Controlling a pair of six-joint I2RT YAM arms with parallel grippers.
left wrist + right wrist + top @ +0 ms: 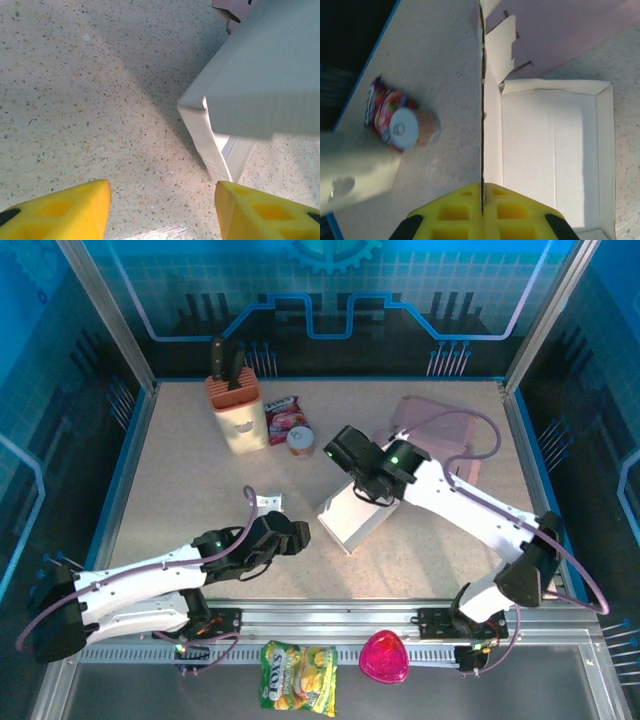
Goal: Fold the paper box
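Observation:
The white paper box (352, 517) sits mid-table, partly folded, its open inside (550, 150) facing up. My right gripper (482, 202) is shut on the box's raised lid, seen edge-on between the yellow fingers; from above the right gripper (350, 453) hovers over the box's far end. My left gripper (297, 534) stands open just left of the box. In the left wrist view its yellow fingertips (75, 210) frame bare table, with the box's near corner (205, 130) ahead and to the right.
A flat pink cardboard sheet (440, 430) lies behind the box. A knife block (237, 410), a snack packet (283, 415) and a small can (301, 441) stand at back left. A chips bag (298, 675) and pink item (385, 658) lie off the table's front edge.

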